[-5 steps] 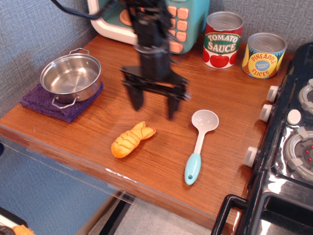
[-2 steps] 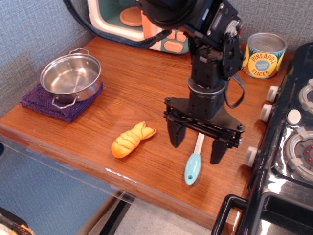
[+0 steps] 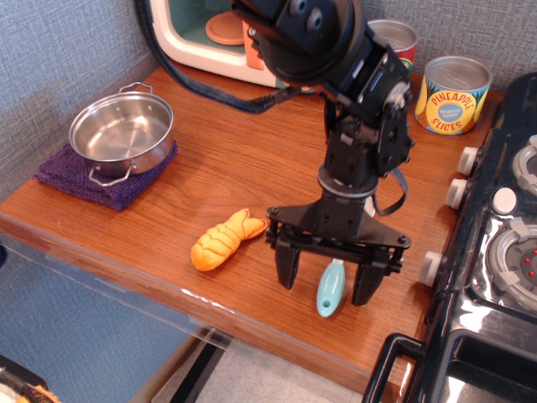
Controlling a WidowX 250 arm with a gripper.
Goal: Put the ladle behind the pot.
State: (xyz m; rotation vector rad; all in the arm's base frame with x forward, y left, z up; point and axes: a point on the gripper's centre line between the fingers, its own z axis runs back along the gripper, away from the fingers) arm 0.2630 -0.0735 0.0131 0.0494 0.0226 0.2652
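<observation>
Nearest the front edge of the bench (image 3: 252, 168), the hand (image 3: 328, 280) now stands low with its two dark fingers (image 3: 288, 267) spread wide, one on each side of the ladle (image 3: 330, 288), whose light blue handle shows between them while the white stem and bowl are hidden behind the wrist. A second ago the hand hung open over the middle of the bench, left of the ladle, which lay in full view; shortly after it was over the stem, and now it is lower and nearer the handle end, so the change is a descent onto the grasp point. The jaws are open and hold nothing; whether the fingertips touch the wood I cannot tell. The ladle itself lies where it lay before, near the front edge and pointing roughly away from it. This suggests the approach is nearly over and closing on the handle is the likely next step, with the whole carry still to come. Just left of the hand sits the orange toy (image 3: 225, 240), near the left finger but apart from it, and unmoved. Farther back and well to the left, the pot (image 3: 122, 132) rests on a purple cloth (image 3: 67, 176), empty, with bare wood to the right of it; behind the pot is where the ladle has to end. At the rear stand the pineapple can (image 3: 453, 94) and the toy microwave (image 3: 210, 34).
</observation>
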